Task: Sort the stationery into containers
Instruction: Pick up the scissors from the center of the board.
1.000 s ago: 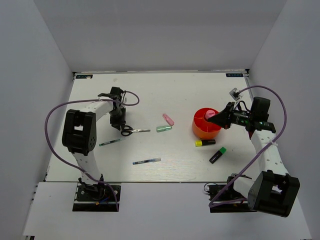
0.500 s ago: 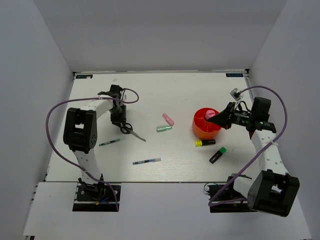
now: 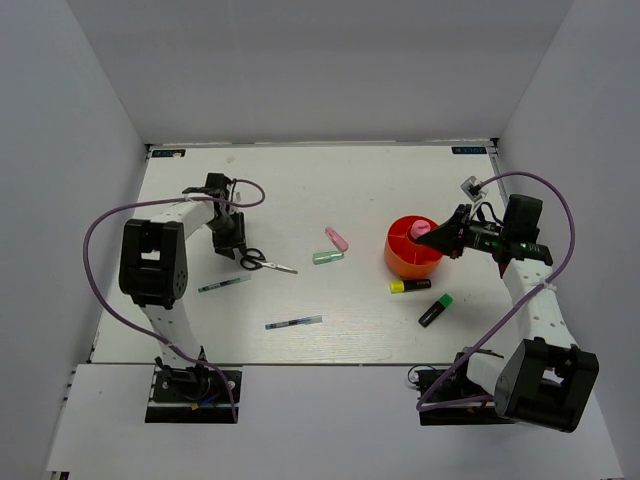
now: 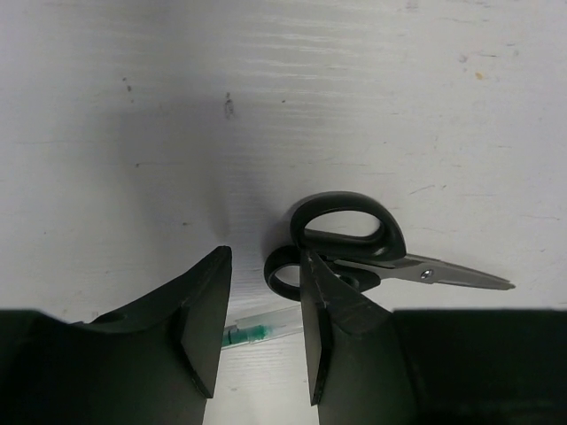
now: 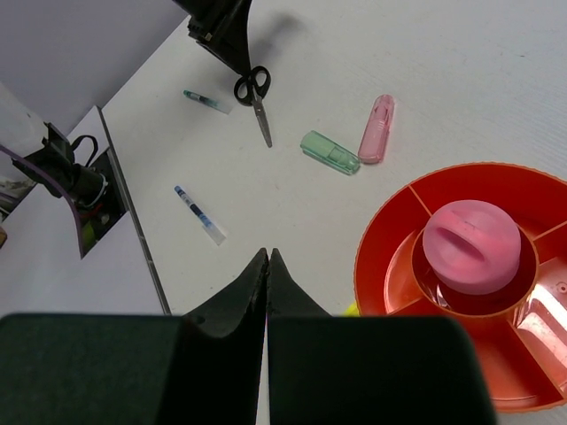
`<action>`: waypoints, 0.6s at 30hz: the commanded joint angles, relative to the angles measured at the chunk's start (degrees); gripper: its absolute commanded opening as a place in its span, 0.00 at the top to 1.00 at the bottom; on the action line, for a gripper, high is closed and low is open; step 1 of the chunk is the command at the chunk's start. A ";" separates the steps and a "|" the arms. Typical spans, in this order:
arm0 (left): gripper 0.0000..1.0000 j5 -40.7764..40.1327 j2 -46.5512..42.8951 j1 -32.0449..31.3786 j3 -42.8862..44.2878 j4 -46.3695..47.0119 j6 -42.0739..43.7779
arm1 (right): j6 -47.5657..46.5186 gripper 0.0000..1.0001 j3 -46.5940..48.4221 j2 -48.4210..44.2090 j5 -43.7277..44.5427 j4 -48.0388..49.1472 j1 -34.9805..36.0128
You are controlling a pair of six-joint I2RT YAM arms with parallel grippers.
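Left pincer (image 4: 263,266) apart, one finger against scissors (image 4: 390,258) handle; right pincer (image 5: 267,255) together, empty

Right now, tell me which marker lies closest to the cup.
The yellow marker, just below the cup in the top view. The green-black marker lies farther out; the pink marker and pale green marker lie farther off to its left.

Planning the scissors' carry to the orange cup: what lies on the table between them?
Top view: the pale green marker lies on that line, the pink marker just beyond it. Nothing else between scissors and cup.
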 commanded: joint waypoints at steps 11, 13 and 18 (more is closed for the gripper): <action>0.53 -0.77 -10.03 1.45 -1.30 -0.51 -5.26 | -0.65 1.00 0.08 -0.26 -2.31 -0.14 -0.42; 0.53 0.90 -11.00 1.45 -1.21 -1.21 -5.61 | -0.73 1.00 0.08 -0.18 -2.48 -0.14 -0.33; 0.53 1.52 -11.96 1.45 -3.40 -1.91 -6.14 | -0.65 1.00 0.17 0.00 -2.83 -0.23 -0.33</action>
